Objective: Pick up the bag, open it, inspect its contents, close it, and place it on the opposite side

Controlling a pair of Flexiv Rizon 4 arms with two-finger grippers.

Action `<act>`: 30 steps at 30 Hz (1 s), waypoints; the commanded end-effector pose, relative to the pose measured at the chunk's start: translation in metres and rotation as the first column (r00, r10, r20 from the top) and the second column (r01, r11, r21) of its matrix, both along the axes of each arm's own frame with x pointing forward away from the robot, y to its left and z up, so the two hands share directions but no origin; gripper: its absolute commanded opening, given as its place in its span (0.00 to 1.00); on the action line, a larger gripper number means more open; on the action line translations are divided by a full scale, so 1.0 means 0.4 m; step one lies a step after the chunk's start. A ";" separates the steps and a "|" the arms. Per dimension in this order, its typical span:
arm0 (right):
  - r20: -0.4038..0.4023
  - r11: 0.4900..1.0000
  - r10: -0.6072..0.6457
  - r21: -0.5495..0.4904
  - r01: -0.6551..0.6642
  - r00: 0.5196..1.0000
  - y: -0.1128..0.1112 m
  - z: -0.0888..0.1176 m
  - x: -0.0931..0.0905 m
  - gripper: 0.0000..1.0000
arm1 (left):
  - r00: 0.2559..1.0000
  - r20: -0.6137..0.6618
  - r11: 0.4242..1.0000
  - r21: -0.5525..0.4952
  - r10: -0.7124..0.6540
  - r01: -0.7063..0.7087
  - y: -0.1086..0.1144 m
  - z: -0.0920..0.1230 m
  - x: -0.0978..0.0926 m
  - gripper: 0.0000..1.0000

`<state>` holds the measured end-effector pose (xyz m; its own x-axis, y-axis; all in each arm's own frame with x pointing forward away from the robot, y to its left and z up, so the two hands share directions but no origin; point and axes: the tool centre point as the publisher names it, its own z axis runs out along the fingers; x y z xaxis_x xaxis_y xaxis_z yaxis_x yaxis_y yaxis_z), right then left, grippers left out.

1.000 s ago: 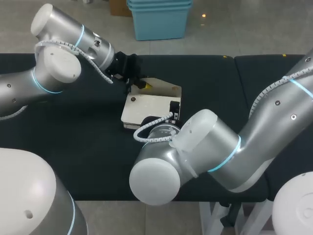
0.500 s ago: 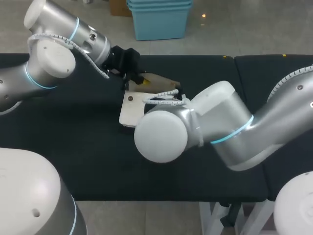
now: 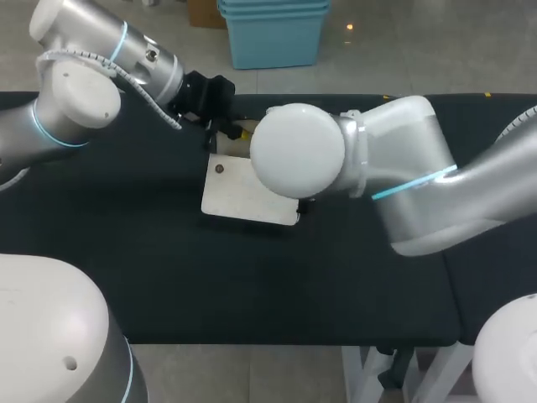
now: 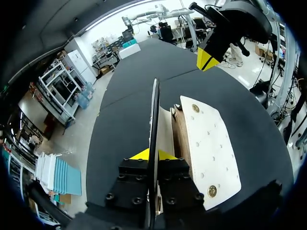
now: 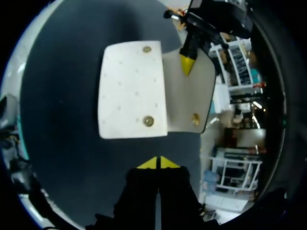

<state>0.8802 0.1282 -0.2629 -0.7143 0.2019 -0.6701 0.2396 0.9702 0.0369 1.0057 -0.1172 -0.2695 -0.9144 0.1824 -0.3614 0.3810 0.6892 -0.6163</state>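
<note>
Flap (image 4: 154, 110) of the cream bag (image 3: 247, 191) stands pinched in my left fingers (image 4: 138, 156) near the bench (image 3: 126, 252) far edge; my right fingers (image 5: 149, 164) hang pressed together, empty, beside it.

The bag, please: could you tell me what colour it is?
The bag is cream-white, best seen in the right wrist view.

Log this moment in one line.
cream flat bag: flap lifted | left gripper: shut on flap | right gripper: shut, empty, off bag
</note>
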 end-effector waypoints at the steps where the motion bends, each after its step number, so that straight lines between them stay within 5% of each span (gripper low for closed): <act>1: -0.017 1.000 -0.001 0.002 0.001 1.000 0.002 0.005 0.003 0.00 | 1.000 0.000 1.000 -0.002 0.000 0.000 0.000 0.002 0.000 0.00; 13: -0.050 0.997 0.061 0.042 -0.059 0.997 0.025 0.117 0.073 0.00 | 0.998 -0.001 0.998 -0.017 0.065 -0.065 -0.005 0.107 -0.013 0.00; 22: -0.048 0.992 0.117 0.061 -0.114 0.992 0.062 0.124 0.092 0.00 | 0.997 -0.044 0.998 -0.014 0.065 -0.065 -0.034 0.120 -0.025 0.00; 30: -0.039 0.989 0.121 0.086 -0.117 0.992 0.083 0.075 0.105 0.00 | 0.994 -0.088 0.997 -0.028 0.071 -0.073 -0.043 0.115 -0.033 0.00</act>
